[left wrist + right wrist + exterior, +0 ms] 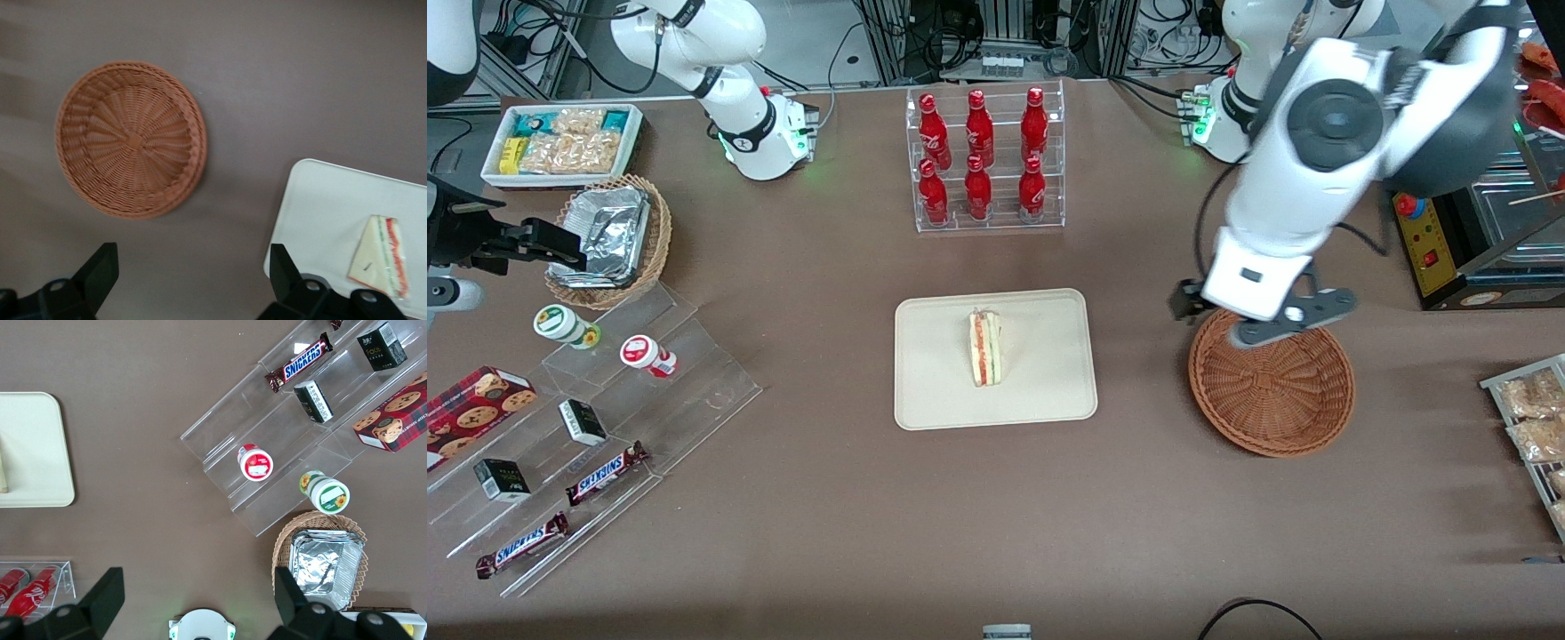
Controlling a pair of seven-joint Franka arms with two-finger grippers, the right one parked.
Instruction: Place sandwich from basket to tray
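A brown table fills the scene, with cables and frames along its edge farthest from the front camera. The working arm reaches down from that edge over the basket, which sits empty toward the working arm's end of the table. At the middle lies the tray, well apart from the basket. A clear rack of red bottles stands farther from the front camera than the tray. Toward the parked arm's end, a clear stepped stand carries snack bars, small boxes and two little pots, with a foil-lined wicker basket and a white bin of snacks farther from the camera.

The gripper hangs above the basket's rim, on the side farther from the front camera. Its fingers are spread wide with nothing between them.

The sandwich rests on the tray, near its middle, with its red and green filling edge showing. It is clear of the gripper.
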